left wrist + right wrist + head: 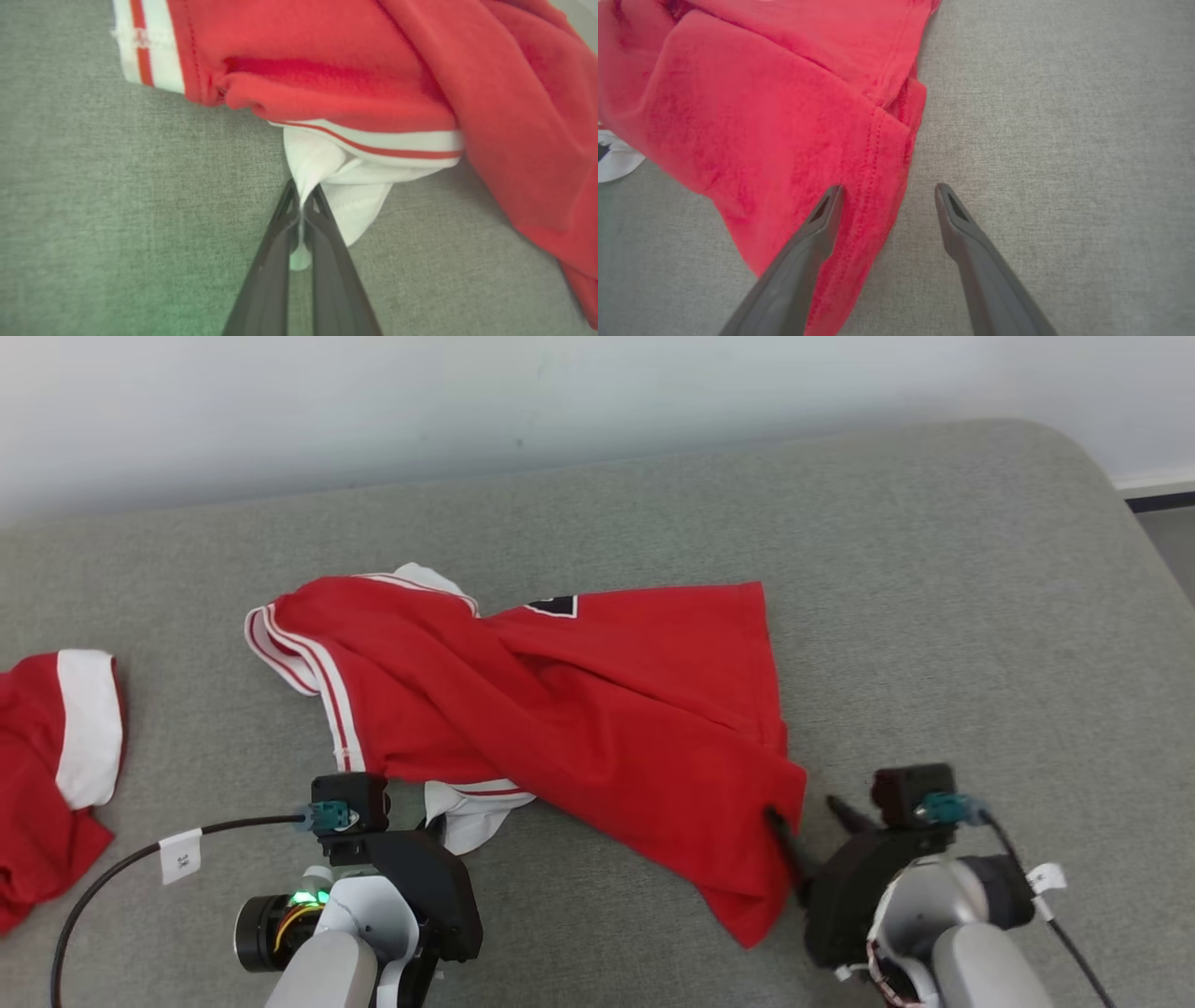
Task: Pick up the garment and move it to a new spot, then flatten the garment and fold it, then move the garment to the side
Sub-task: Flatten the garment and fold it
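In my clenched left gripper (303, 198) sits a white fold of the garment (579, 700); my right gripper (887, 189) stands open over its red hem. Both lie on one grey table top, before one pale wall (467, 401) — two garments, the second garment (56, 756) far left.

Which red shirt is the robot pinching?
The crumpled red garment in the middle: the left gripper is shut on its white flap. The other red garment lies apart at the far left, untouched.
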### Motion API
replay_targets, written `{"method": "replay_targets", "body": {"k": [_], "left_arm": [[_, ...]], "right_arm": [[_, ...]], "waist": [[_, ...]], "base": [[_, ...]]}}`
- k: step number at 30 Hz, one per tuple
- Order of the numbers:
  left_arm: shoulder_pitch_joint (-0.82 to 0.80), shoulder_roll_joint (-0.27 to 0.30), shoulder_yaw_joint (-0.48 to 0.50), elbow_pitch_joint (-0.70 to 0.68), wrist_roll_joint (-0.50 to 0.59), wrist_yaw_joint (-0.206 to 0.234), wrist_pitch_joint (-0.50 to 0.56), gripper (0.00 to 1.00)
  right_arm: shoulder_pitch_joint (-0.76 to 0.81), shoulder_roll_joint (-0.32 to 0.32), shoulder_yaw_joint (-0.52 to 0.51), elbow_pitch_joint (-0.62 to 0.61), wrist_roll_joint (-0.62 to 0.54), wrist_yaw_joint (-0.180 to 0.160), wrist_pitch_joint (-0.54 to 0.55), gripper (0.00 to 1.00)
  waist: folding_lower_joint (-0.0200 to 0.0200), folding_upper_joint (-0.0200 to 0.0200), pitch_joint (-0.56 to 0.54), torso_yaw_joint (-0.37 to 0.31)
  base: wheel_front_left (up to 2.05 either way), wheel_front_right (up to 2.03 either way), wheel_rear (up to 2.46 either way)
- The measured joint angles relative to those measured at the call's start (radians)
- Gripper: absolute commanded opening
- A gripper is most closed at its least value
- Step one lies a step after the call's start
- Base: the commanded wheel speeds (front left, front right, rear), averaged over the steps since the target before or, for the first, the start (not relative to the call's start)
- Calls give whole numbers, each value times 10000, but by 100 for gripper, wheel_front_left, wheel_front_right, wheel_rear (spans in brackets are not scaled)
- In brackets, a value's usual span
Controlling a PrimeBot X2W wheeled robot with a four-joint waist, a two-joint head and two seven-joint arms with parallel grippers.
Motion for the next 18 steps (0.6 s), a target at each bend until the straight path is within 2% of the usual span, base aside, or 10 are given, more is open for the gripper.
{"method": "replay_targets", "body": {"k": [2, 7, 8, 9, 13, 18], "left_arm": [[17, 0, -27, -140, -10, 56, 29, 0], [43, 6, -42, -366, -58, 102, 96, 0], [45, 6, -38, -401, -69, 134, 100, 0], [51, 6, -40, -431, -71, 142, 98, 0], [188, 6, 86, -662, -176, 151, -242, 0], [525, 92, 453, -1231, -359, 249, -790, 0]], "right_arm": [[-146, -21, -188, 138, 169, 0, -54, 100], [-334, 15, 341, 614, 846, 0, 6, 100], [-412, 8, 399, 694, 876, 0, 6, 79], [-488, 2, 453, 750, 851, 0, 2, 0], [-713, 21, 405, 663, 669, 0, -443, 0], [-1188, -10, -832, 111, -531, 0, -851, 0]], "waist": [[0, 0, 77, 106], [0, 0, 229, 262], [0, 0, 246, 279], [0, 0, 254, 295], [0, 0, 197, 317], [-1, 0, -18, 372]], "base": [[0, 0, 0], [0, 0, 0], [0, 0, 0], [0, 0, 0], [0, 0, 0], [0, 0, 0]]}}
